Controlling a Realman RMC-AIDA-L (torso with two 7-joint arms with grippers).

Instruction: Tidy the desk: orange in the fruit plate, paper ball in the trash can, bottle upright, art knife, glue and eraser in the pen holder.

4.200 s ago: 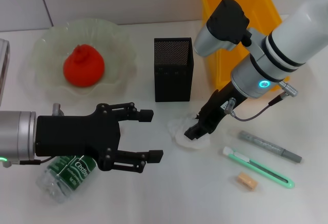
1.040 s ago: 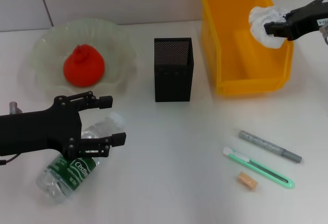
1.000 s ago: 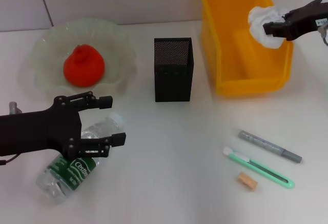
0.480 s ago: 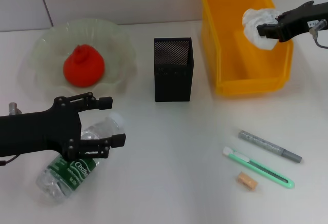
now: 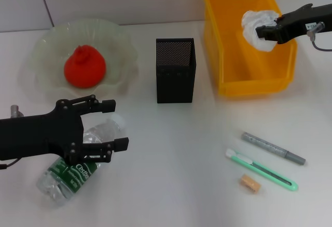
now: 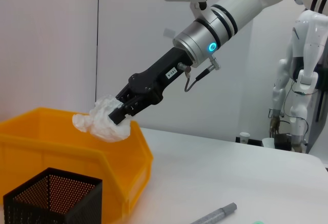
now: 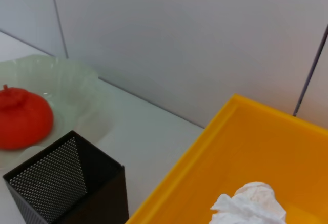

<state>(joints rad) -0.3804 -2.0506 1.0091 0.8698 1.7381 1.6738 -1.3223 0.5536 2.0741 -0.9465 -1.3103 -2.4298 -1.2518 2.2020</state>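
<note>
Desk [image 5: 171, 185] white, spread with the clutter. Far right: yellow trash can [image 5: 228, 76], open-topped, with the right gripper [image 5: 262, 31] reaching in over it from the right, fingers clamped on the white paper ball [image 5: 254, 22], held above the can's interior, not yet dropped. Far left: pale green fruit plate [image 5: 122, 45], holding the orange [image 5: 84, 67] at its middle. Near left: left gripper [image 5: 111, 124], black, hovering over the desk, fingers spread apart, empty, straddling the cap end of the bottle [image 5: 70, 175], lying on its side with its green label up. Middle: black mesh pen holder [image 5: 176, 71], upright, between plate and can. Near right, from far to near: grey glue stick [image 5: 273, 148], green art knife [image 5: 262, 170], small tan eraser [image 5: 250, 183], all lying flat and close together.
</note>
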